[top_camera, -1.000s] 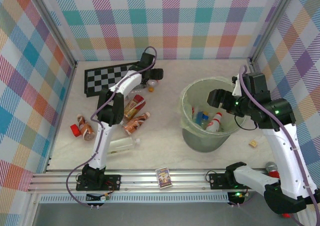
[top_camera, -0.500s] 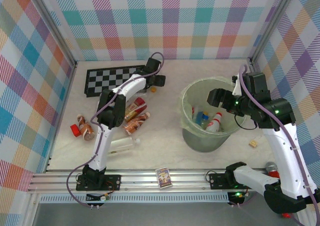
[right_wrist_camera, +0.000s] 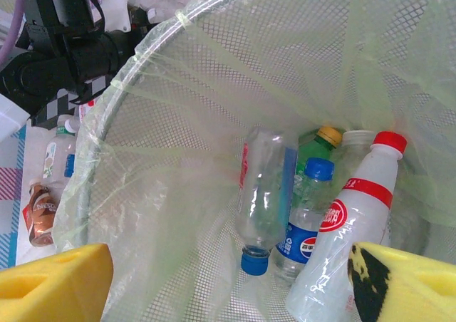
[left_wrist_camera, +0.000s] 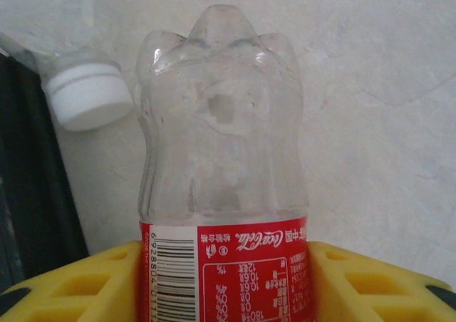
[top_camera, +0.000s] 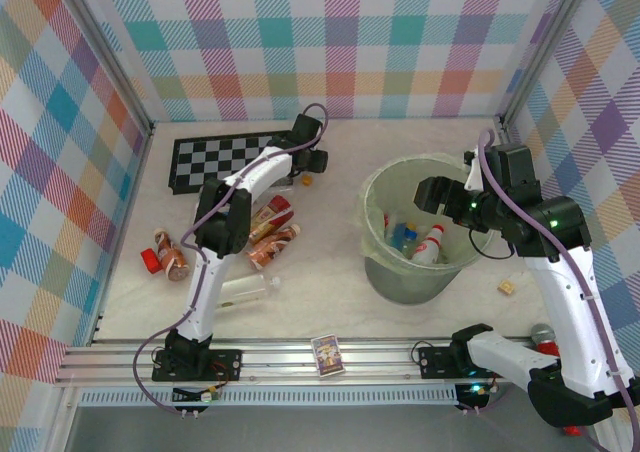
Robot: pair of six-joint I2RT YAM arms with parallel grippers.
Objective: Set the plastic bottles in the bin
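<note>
bin left rim clear, loose bottles crowd left tabletop

Clear bottle, left wrist view: red label w/ white "Coca-Cola" script, upside down, a few Chinese chars beside it. Barcode on the label's left, digits start 6928804. Small white print under the script, too fine to read. In the bin: blue-label bottle w/ round Pepsi logo; white bottle w/ red round mark, text illegible.
</note>
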